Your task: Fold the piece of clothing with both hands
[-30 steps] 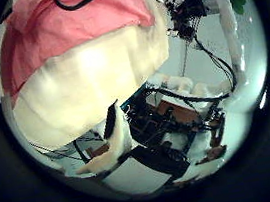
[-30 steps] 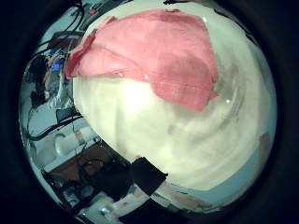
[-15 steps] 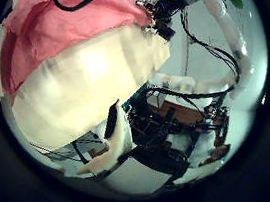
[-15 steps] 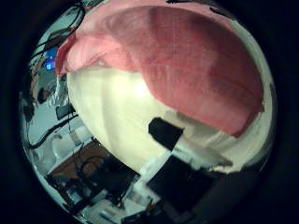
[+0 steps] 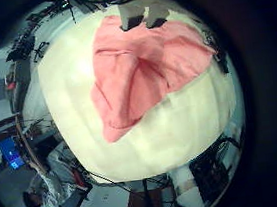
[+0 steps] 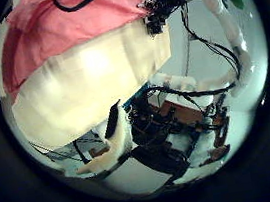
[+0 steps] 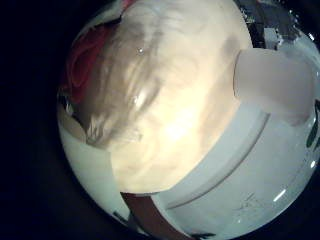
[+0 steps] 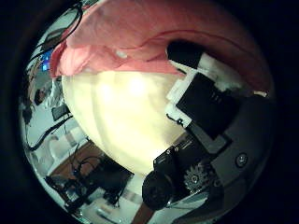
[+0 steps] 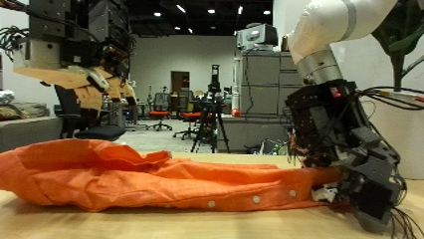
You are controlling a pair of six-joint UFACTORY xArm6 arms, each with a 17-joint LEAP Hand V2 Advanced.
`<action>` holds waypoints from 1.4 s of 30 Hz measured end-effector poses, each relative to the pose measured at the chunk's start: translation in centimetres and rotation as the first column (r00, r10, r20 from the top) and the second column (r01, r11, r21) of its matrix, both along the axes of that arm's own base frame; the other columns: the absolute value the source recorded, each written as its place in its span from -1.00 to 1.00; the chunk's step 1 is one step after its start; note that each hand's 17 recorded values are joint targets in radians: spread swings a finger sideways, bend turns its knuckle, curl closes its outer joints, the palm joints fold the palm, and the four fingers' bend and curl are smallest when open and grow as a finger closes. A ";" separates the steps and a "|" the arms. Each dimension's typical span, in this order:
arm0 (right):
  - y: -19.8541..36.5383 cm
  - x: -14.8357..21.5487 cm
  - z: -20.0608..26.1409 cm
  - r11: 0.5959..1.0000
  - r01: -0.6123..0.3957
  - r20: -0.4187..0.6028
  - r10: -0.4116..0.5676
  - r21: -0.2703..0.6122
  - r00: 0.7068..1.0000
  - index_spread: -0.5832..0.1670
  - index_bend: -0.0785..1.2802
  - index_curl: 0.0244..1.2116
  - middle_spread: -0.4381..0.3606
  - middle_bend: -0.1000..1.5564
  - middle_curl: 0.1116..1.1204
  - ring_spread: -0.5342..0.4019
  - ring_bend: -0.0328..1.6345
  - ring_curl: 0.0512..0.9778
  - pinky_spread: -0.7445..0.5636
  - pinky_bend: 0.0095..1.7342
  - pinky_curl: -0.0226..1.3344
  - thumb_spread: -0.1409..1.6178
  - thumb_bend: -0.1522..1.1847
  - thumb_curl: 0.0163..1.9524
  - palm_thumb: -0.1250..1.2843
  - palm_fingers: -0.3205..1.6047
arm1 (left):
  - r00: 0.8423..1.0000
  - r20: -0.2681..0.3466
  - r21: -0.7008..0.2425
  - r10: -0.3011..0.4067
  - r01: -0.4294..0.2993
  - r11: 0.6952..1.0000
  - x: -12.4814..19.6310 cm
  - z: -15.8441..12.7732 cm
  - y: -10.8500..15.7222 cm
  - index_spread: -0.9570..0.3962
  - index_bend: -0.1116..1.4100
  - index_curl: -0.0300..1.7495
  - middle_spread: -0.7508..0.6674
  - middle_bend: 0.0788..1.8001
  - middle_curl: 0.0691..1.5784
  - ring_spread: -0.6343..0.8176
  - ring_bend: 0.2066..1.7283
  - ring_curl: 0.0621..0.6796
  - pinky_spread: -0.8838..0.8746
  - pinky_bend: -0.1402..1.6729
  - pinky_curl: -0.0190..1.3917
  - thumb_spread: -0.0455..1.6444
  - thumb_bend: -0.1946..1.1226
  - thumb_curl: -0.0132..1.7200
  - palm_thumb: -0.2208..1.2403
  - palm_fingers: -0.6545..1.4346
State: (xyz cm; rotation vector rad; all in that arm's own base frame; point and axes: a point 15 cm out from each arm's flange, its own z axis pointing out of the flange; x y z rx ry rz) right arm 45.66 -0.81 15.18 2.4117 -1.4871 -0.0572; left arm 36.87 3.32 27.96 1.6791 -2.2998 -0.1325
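An orange garment (image 9: pixel 172 174) lies crumpled and stretched lengthwise on the light wooden table (image 9: pixel 199 224). My right hand (image 9: pixel 351 159) is low at one end of it, its fingers (image 8: pixel 201 93) reaching onto the cloth's (image 8: pixel 140 37) edge; I see no pinch. My left hand (image 9: pixel 73 60) hangs high above the garment's other end, fingers relaxed and holding nothing. From that height the left little finger side palm view takes in the whole garment (image 5: pixel 145 68) on the table (image 5: pixel 172 130). The left thumb side palm view shows the right hand (image 6: pixel 166 1) at the cloth's (image 6: pixel 65 30) edge.
Behind the table stand office chairs (image 9: pixel 159 115) and tall equipment racks (image 9: pixel 259 95). A plant (image 9: pixel 404 55) rises beside the right arm. The table's rim (image 7: pixel 200 170) runs close under the right palm.
My right hand has come down onto the garment's end; the cloth spans the top of its thumb-side view and its fingers lie over it. My left hand has stayed high.
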 end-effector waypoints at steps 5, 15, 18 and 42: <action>-3.9 -0.8 2.3 0.998 0.058 0.034 -0.058 0.007 0.998 -0.17 0.54 0.16 -0.21 0.48 0.08 -0.26 0.51 0.04 -0.48 0.23 -0.19 0.14 -0.50 -0.40 0.81 0.73 | 1.000 0.012 0.013 0.007 -0.007 1.000 0.7 0.5 1.0 0.60 -0.66 -0.69 0.78 -0.90 -0.86 0.73 -0.79 -0.52 0.67 -0.61 -0.53 0.29 -0.74 -0.60 -0.17 -0.46; -5.1 -0.9 10.6 0.999 0.052 0.193 -0.054 0.016 0.980 -0.01 0.75 0.21 -0.13 0.65 0.15 -0.24 0.62 0.20 -0.36 0.38 -0.07 0.12 -0.53 -0.26 0.81 0.60 | 0.996 0.011 0.015 0.087 -0.087 0.996 -0.2 0.3 5.9 0.61 -0.66 -0.69 0.76 -0.90 -0.85 0.72 -0.79 -0.51 0.66 -0.61 -0.52 0.32 -0.73 -0.61 -0.16 -0.45; -2.9 -0.6 13.4 1.000 0.009 0.249 -0.013 0.020 0.968 0.01 0.78 0.20 -0.12 0.67 0.15 -0.23 0.62 0.22 -0.35 0.40 -0.06 0.13 -0.54 -0.23 0.81 0.59 | 0.988 0.012 0.011 0.154 -0.154 0.988 -0.8 0.2 8.2 0.62 -0.66 -0.69 0.75 -0.90 -0.84 0.72 -0.79 -0.50 0.66 -0.59 -0.51 0.36 -0.73 -0.62 -0.15 -0.44; 39.7 1.7 17.0 0.698 -0.691 0.361 0.704 -0.191 0.611 0.04 0.83 0.13 -0.12 0.68 0.08 -0.25 0.63 0.25 -0.41 0.37 -0.10 0.18 -0.76 -0.04 0.62 0.60 | 0.921 -0.061 -0.019 0.384 -0.386 0.922 -10.4 -2.4 21.9 0.63 -0.65 -0.68 0.73 -0.90 -0.82 0.71 -0.78 -0.48 0.65 -0.59 -0.51 0.47 -0.73 -0.64 -0.09 -0.43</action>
